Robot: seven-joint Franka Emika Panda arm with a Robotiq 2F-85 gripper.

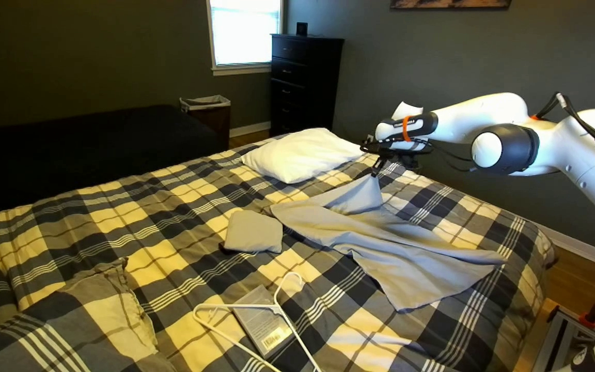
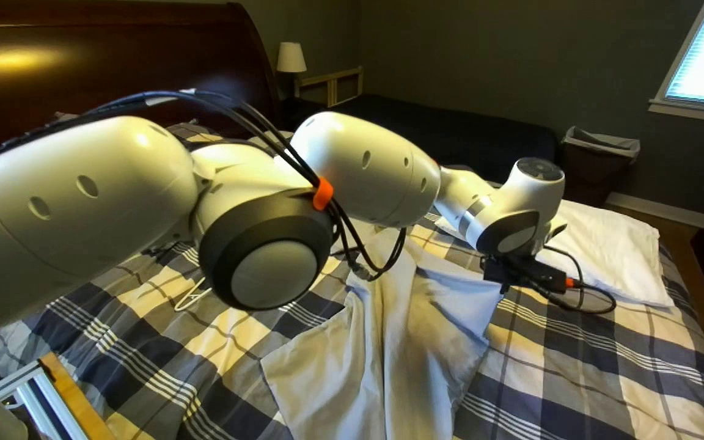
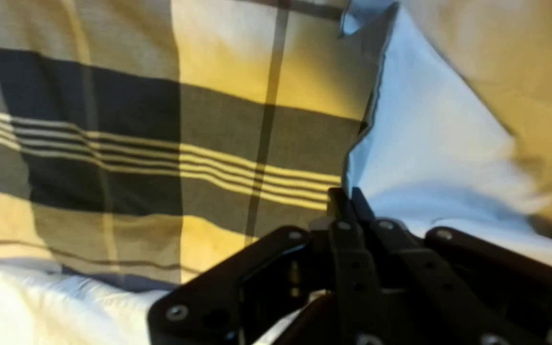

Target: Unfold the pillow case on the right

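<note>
In an exterior view I can't read the tiny print on the box (image 1: 264, 323), and the hanger (image 1: 277, 308) across it runs off the bottom edge. In an exterior view the arm (image 2: 248, 174), cut by the left edge, hides part of the case (image 2: 398, 342), whose near end is cut off below.

Home bedroom, plaid-covered bed (image 1: 122, 212), wooden headboard (image 2: 113, 67), dark dresser (image 1: 305, 77), lamp (image 2: 291, 58)

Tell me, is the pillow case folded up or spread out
Partly spread: the pillow case lies across the plaid bedspread in rumpled folds rather than flat, with one edge raised, pinched in the jaws.
</note>
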